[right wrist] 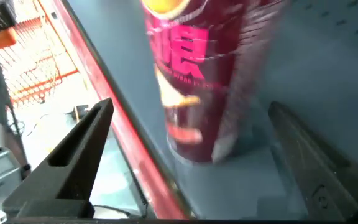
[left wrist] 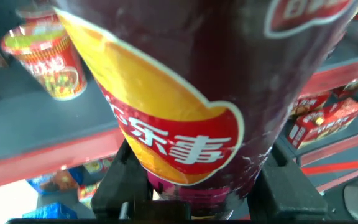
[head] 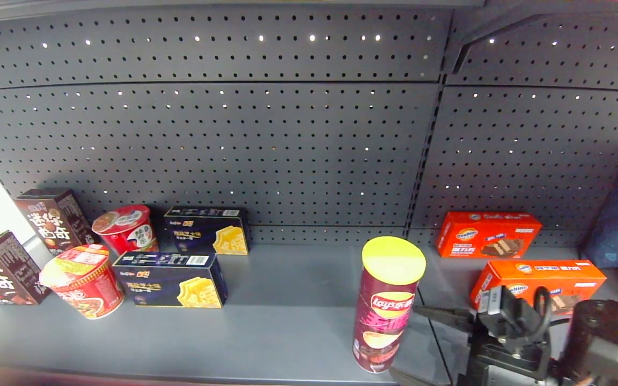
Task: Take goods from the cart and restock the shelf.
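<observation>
Right gripper (right wrist: 191, 112) spread either side of chips can (head: 387, 305), upright near shelf (head: 287, 327) lip. Back straight out so you don't clip it. Left gripper (left wrist: 197, 186) pinches second can (left wrist: 185, 74).

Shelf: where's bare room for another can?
Widest bare patch: shelf middle, between the front navy box and the standing chip can, back to the pegboard. Crowded: left end with cups and brown boxes; right of the can, open right tool and orange boxes.

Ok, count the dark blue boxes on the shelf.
2. One dark blue cardboard box stands at the back by the pegboard; the other sits in front of it, nearer the shelf edge.
</observation>
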`<state>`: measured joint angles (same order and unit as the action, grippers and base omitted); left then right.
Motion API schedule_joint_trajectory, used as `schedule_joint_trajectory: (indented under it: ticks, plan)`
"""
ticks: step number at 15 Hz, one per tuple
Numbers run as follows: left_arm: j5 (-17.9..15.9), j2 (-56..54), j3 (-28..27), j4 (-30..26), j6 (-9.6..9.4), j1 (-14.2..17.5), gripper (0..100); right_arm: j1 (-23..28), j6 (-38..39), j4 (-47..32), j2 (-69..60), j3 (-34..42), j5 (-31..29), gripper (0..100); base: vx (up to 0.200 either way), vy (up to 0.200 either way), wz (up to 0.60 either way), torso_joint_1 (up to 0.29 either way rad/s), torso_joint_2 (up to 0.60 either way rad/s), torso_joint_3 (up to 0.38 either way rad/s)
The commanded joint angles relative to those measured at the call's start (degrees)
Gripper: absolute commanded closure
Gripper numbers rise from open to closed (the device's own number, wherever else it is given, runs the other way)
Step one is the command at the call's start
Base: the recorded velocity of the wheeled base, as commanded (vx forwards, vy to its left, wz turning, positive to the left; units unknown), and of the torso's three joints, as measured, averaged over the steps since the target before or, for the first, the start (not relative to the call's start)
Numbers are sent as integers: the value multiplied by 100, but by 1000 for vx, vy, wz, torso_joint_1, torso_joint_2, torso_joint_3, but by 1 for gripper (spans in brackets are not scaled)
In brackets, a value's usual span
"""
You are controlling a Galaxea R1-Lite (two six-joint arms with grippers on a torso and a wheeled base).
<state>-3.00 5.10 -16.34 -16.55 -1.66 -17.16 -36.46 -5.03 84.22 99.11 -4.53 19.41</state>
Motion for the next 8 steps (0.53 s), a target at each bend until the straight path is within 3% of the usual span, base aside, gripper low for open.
schedule_joint_trajectory:
  ticks: [1, 3, 4, 5, 8]
  plan:
    - [-113, 299, -335, 3, -80, -15, 100, 596, -85, -257, -1438, 453, 2, 0, 0, 0, 0, 0, 0, 0]
    - [-509, 1143, -889, 73, -362, -15, 100, 755, -156, -1479, -2590, 330, 2, 0, 0, 0, 0, 0, 0, 0]
    - [-614, 1371, -1038, 126, -405, -15, 100, 763, -200, -1954, -2924, 172, 2, 0, 0, 0, 0, 0, 0, 0]
    - [-851, 1811, -1249, 267, -476, -33, 100, 799, -235, -3079, -3513, -294, -77, 0, 0, 0, 0, 0, 0, 0]
    - [-1449, 2769, -1416, 829, -467, -24, 100, 552, -235, -5838, -4646, -1366, -1317, 0, 0, 0, 0, 0, 0, 0]
